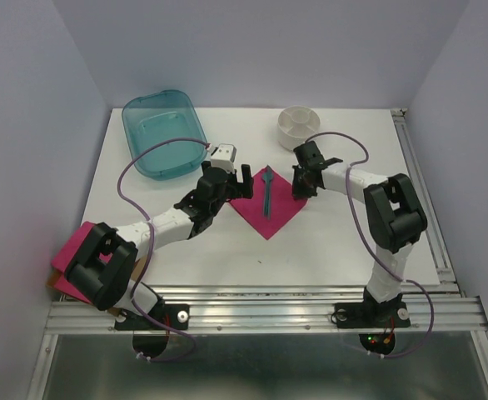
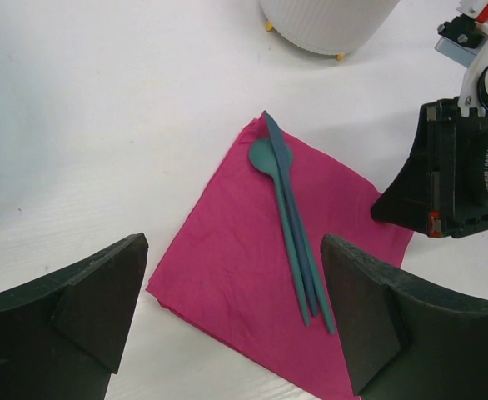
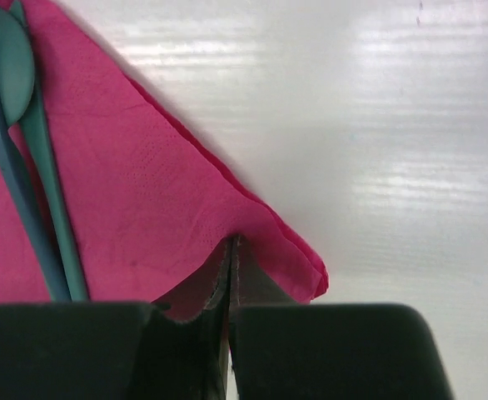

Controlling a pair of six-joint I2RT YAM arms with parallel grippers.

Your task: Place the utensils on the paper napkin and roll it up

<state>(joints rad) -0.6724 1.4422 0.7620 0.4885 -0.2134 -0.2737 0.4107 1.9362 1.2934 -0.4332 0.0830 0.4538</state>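
The paper napkin lies flat as a magenta diamond in the middle of the table. The utensils, slim dark-teal pieces, rest together along its middle. In the left wrist view the utensils run from the napkin's far corner towards the near right. My left gripper hovers open over the napkin's left side, and nothing is between its fingers. My right gripper is shut on the napkin's right edge, which puckers up at the tips; the utensils lie just to the left.
A teal plastic tub stands at the back left and a white round dish at the back centre. A pile of pink napkins sits at the table's near left edge, under the left arm.
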